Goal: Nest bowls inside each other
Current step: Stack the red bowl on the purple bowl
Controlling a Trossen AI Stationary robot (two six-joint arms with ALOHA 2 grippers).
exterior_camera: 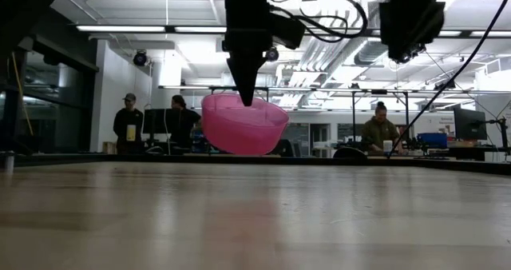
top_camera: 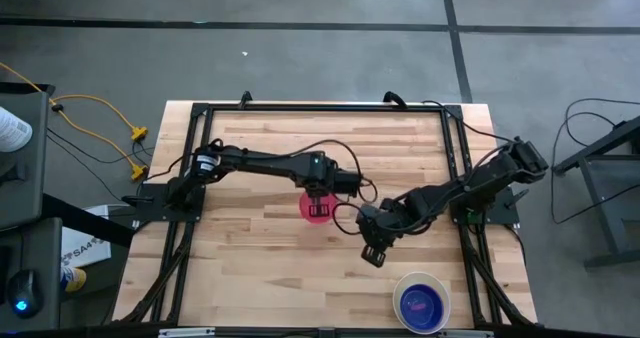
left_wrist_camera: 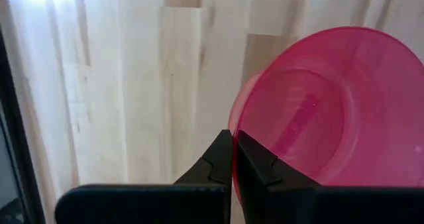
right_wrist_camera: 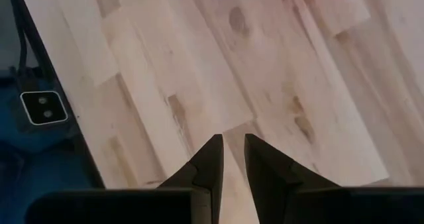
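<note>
From above, you see the counter as pale wooden planks in a black frame. Your left gripper sits over the pinkish-red bowl near the middle. Your right gripper hangs just beside it, toward the near right corner, where a white bowl stands with a blue bowl nested inside.

At counter height, the pinkish-red bowl is translucent, smooth and round-bottomed, tilted and lifted clear of the wood, hanging from the left gripper's dark fingers at its rim. People stand and sit in the room behind.

In your left wrist view, the fingers are pressed together on the thin rim of the glossy bowl — it is pinched between them.

In your right wrist view, the fingers taper to points with a narrow gap between — they hold nothing, only bare knotted wood below
</note>
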